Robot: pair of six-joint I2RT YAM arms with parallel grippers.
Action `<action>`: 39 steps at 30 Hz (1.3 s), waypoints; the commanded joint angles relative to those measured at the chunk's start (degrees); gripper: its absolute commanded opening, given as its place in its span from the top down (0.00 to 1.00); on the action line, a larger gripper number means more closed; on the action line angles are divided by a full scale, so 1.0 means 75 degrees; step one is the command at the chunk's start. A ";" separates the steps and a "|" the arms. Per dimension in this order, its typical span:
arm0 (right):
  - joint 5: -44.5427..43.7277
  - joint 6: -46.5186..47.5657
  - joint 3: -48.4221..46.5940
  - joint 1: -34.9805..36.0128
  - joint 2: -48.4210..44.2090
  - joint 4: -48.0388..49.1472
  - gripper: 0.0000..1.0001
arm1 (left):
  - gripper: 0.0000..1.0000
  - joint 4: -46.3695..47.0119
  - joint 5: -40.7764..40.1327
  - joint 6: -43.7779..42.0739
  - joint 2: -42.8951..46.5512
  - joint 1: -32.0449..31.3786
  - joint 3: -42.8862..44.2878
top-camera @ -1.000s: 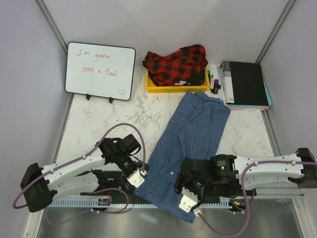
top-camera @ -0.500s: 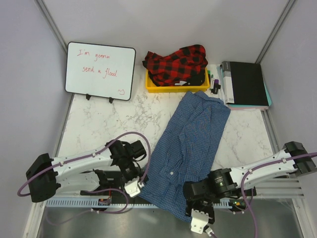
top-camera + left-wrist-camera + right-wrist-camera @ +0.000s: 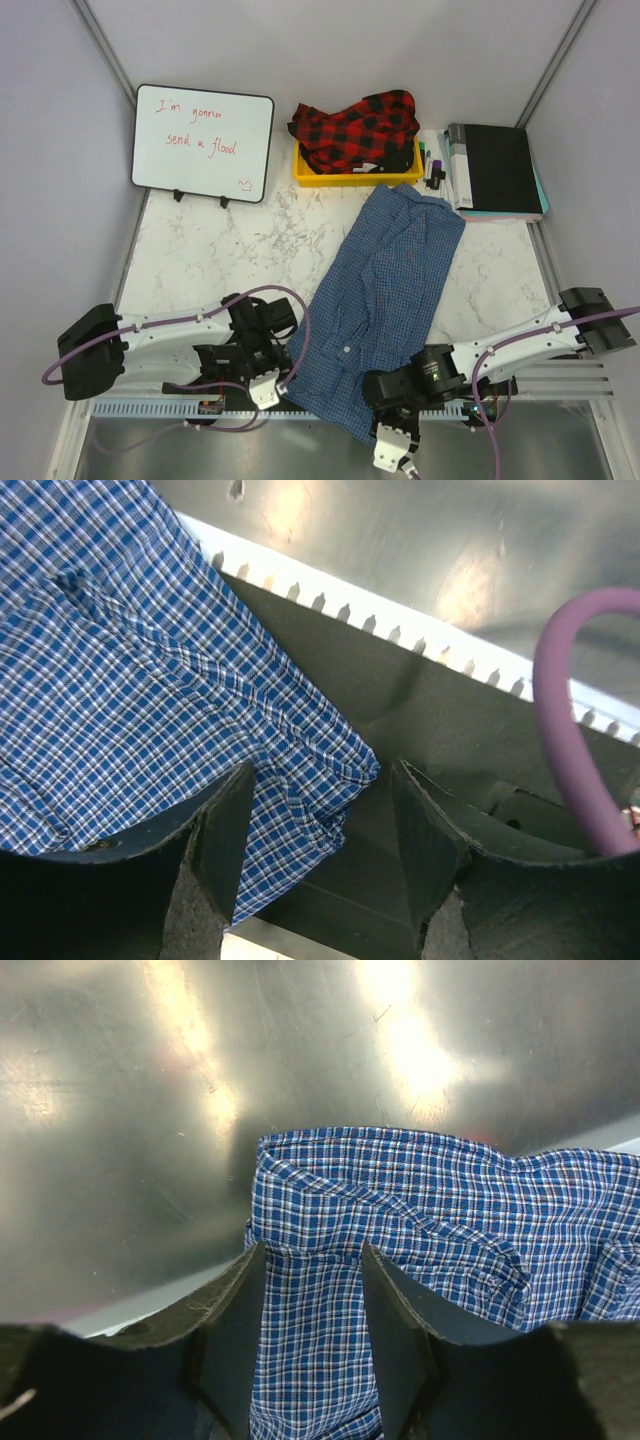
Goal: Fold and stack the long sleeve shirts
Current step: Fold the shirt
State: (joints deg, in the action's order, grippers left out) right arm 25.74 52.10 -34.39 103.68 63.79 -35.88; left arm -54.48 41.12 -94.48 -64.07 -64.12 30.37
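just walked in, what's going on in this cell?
Two arms are working the blue checked shirt, which lies diagonally on the marble table with its near end hanging over the front edge. The left gripper is open, with the shirt's near left corner between its fingers. The right gripper straddles the overhanging hem; I can't tell if it has clamped. The red plaid shirt sits bunched in the yellow bin at the back, not folded.
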 commanded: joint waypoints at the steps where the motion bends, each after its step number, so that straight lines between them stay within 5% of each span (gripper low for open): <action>1: -0.0033 -0.0114 -0.0043 0.0051 0.0224 0.0295 0.48 | 0.37 0.0373 -0.0327 -0.0703 -0.0129 -0.0053 -0.0252; 9: -0.0021 -0.0161 -0.0231 0.0051 0.0682 0.0342 0.49 | 0.46 0.0865 -0.0339 -0.0798 -0.0246 -0.0053 -0.0498; 15: -0.0337 -0.0536 -0.0184 0.0051 0.0635 0.0659 0.69 | 0.83 0.1041 -0.0198 -0.0809 -0.0059 -0.0053 -0.0639; 17: -0.0384 -0.0548 -0.0207 0.0063 0.0635 0.0612 0.71 | 0.87 0.1041 -0.0186 -0.0739 0.0140 -0.0053 -0.0709; 24: -0.0020 -0.0511 -0.1203 0.0296 0.0356 -0.1204 0.02 | 0.89 0.1088 -0.0186 -0.0669 0.0340 -0.0053 -0.0780; 28: -0.0442 -0.0758 -0.0562 0.0625 0.0459 -0.0470 0.04 | 0.89 0.1135 -0.0175 -0.0563 0.0246 -0.0041 -0.0698; 32: -0.0502 -0.0712 -0.0512 0.0614 0.0973 -0.0267 0.32 | 0.89 0.1147 -0.0221 -0.0481 0.0235 -0.0041 -0.0663; 39: -0.1157 -0.0911 -0.0500 0.0567 0.1104 0.0108 0.36 | 0.89 0.1135 -0.0186 -0.0388 0.0211 -0.0041 -0.0651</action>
State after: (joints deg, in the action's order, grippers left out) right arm 20.38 46.54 -37.93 108.14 71.37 -37.69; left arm -47.62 40.56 -97.41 -61.84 -64.14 25.21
